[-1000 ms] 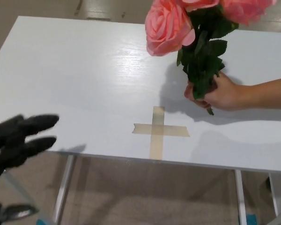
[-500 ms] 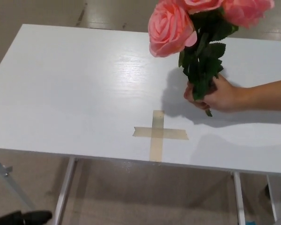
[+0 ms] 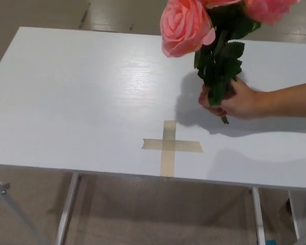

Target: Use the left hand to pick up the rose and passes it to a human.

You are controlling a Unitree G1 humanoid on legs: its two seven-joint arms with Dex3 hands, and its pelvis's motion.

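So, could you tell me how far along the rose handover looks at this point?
It looks finished: a person's hand grips the stems of the rose bunch upright above the white table, beyond the tape cross. Neither robot hand is in view, so nothing is in hand and nothing visible remains.

The tabletop (image 3: 81,97) was white with a faint streaked grain. On it, below and to the left of the person's hand (image 3: 237,100), a cross of tape (image 3: 169,146) was pale tan, slightly see-through where its strips overlapped. Above that hand the rose (image 3: 186,28) was salmon pink, its petals paler at the edges, over dark green leaves (image 3: 222,64) and stems. The table's legs (image 3: 67,209) were silvery white, and the floor (image 3: 158,214) under them was a dull beige-brown.
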